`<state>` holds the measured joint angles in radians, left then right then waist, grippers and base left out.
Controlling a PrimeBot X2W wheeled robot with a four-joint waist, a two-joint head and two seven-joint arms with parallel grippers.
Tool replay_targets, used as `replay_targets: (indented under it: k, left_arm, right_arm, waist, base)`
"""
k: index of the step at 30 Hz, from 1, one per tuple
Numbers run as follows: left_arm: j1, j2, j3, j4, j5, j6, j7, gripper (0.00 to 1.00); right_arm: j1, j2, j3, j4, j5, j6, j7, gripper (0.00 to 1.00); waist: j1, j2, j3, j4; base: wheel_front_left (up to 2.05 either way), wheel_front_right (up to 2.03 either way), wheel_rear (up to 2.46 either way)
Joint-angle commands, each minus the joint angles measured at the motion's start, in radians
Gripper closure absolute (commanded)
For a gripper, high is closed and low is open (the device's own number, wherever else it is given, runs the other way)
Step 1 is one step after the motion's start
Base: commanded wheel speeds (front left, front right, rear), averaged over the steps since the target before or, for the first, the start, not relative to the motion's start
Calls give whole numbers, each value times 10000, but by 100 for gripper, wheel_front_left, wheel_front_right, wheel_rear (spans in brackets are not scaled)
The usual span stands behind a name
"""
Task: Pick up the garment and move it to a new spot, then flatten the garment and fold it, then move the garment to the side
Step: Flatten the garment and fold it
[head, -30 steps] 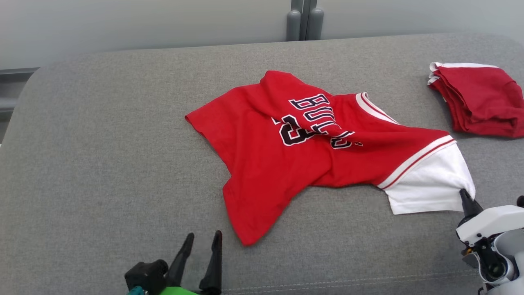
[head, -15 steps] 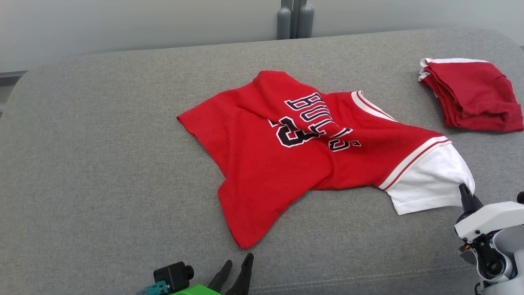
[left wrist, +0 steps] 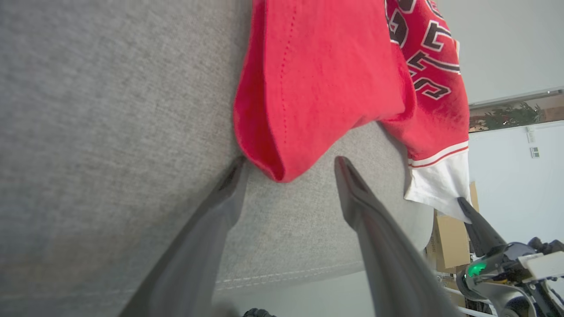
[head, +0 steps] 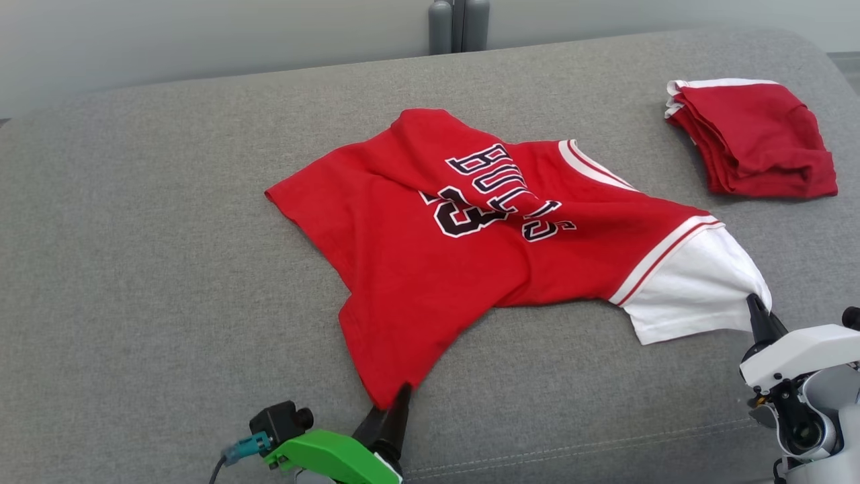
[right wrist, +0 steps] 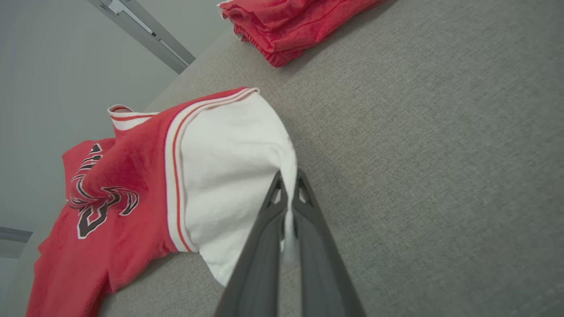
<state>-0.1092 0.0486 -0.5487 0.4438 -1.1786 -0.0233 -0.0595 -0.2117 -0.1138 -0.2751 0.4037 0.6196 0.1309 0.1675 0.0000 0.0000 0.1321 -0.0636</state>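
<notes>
At the white sleeve of the garment, the right gripper is pinching the hem with its jaws pressed together, and the cloth is bunching where they are biting. Over on the robot's left, the left gripper is standing wide, its fingers straddling the red bottom corner without closing on it yet. Between the two, the garment is lying rumpled across the grey cushion, its lettered chest humping into a ridge. It is looking light, thin and limp, so it is likely going to sag and drag rather than hold any shape. Taking it by two far-apart corners seems the sound way to spread it. Well apart at the far right, a folded red pile is sitting.
</notes>
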Motion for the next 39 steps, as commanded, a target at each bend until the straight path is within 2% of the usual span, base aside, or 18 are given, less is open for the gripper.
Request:
replay_targets:
  k: [1,4,5,7,8,10,19,23,29,34,39]
  left_arm:
    - [-364,46,11,270,-284,-17,-274,0]
    - [-689,45,-155,703,-550,-121,-590,2]
    - [-777,47,-192,805,-573,-140,-710,18]
    - [-936,45,-299,1007,-678,-217,-917,60]
    - [-997,45,-377,1071,-736,-282,-985,71]
    - [-1123,41,-544,1191,-843,-377,-1098,100]
    - [-1385,42,-877,1412,-983,-658,-1518,100]
    - [-1432,90,-487,1172,-1065,-758,-1801,100]
    - [-1394,558,425,-28,-1153,-804,-1965,100]
    - [-1537,1198,937,-1692,-1113,-438,-1889,100]
    - [-1977,1976,1393,-3694,-1021,278,-1458,100]
  right_arm:
    - [-28,-18,-30,-66,-61,-4,15,100]
    - [-80,17,-29,-92,-80,-4,10,100]
    - [-92,26,-30,-101,-81,-4,8,100]
    - [-110,44,-35,-105,-81,-4,4,100]
    - [-120,48,-44,-105,-79,-4,-6,100]
    - [-132,51,-55,-103,-78,-3,-22,100]
    - [-142,54,93,-193,17,-3,-130,100]
    - [-139,75,302,-508,392,-3,-112,100]
    - [-12,-20,664,-1658,1535,-3,228,100]
    - [-11,-142,819,-2832,2300,-1,648,100]
    - [-355,-199,832,-4104,2625,-1,1212,100]
  waist:
    - [0,0,76,-89]
    - [0,0,136,-151]
    - [0,0,152,-167]
    - [0,0,178,-189]
    - [0,0,187,-193]
    - [0,0,190,-193]
    - [0,0,76,-107]
    - [0,0,-72,-63]
    - [0,0,-377,-20]
    - [0,0,-658,-16]
    - [0,0,-925,-76]
  base:
    - [0,0,0]
    - [0,0,0]
    - [0,0,0]
    - [0,0,0]
    - [0,0,0]
    - [0,0,0]
    - [0,0,0]
    - [0,0,0]
    - [0,0,0]
    - [0,0,0]
    - [0,0,0]
